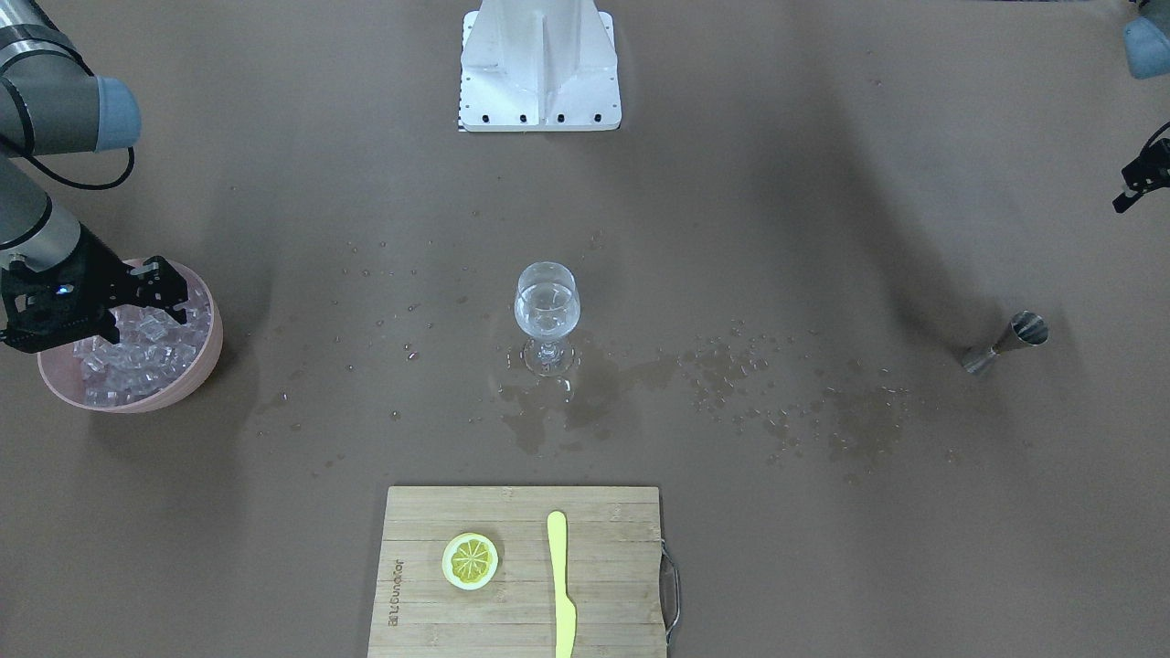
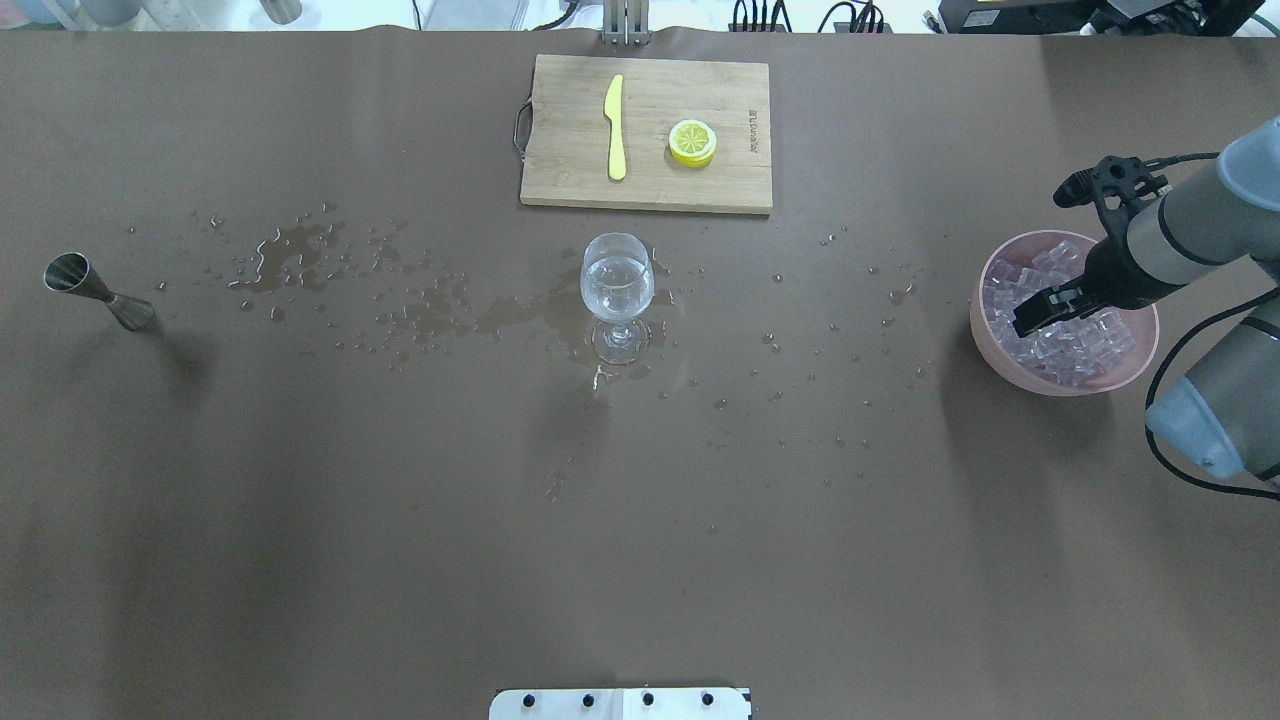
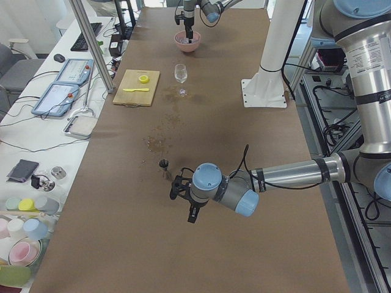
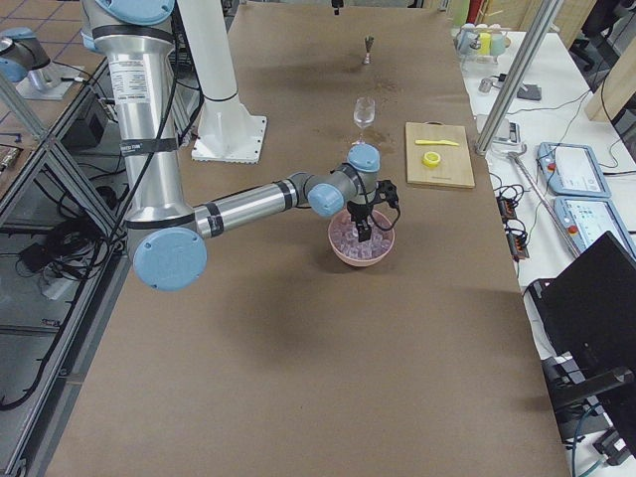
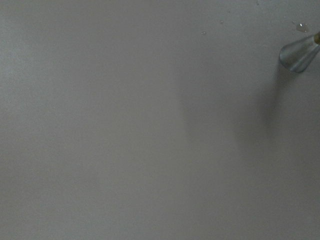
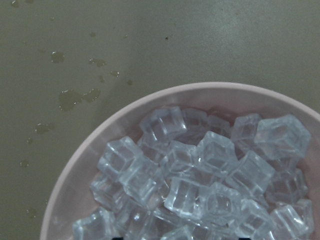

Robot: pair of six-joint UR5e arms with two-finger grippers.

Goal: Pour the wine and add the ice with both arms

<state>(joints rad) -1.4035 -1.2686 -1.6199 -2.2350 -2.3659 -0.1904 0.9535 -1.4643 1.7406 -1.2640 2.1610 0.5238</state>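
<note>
Far left of the glass [image 2: 617,300], which holds the wine [image 2: 616,284], the left gripper is [image 3: 193,215] spread wide open. Far right, the right gripper [image 2: 1032,315] hangs parted and empty over the bowl's [image 2: 1040,385] ice [image 2: 1078,345]: straddle one top cube, close gently.

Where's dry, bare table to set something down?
Widest mostly dry patch: table between the wine glass and the white base block. Wet from jigger to glass; crowded at the ice bowl, right gripper over it.
</note>
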